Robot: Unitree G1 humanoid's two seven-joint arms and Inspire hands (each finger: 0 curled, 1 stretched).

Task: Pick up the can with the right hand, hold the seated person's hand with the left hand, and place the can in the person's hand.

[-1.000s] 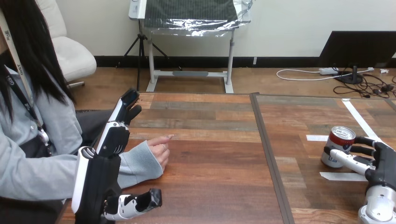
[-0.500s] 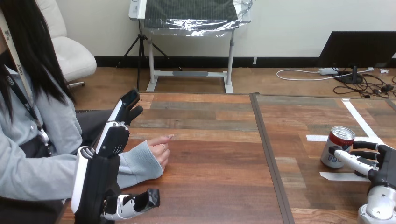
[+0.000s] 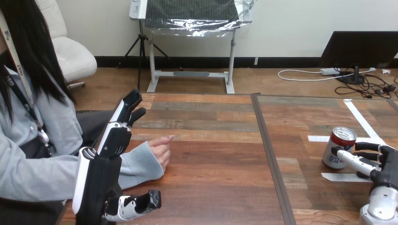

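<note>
wooden table (image 3: 211, 154) carries the can (image 3: 339, 146) upright on its right part, beside strips of white tape (image 3: 340, 177). the right hand (image 3: 387, 164) sits just beside it, thumb reaching across the can's near side and fingers stretched toward its far side, loosely spread, not closed round it. the left hand (image 3: 105, 159) stands raised at the left, fingers nearly straight, one standing apart from the others, thumb jutting out low, over the grey sleeve (image 3: 138, 164) behind the person's hand (image 3: 162, 150), which rests loosely curled on the table; whether they touch cannot be told.
</note>
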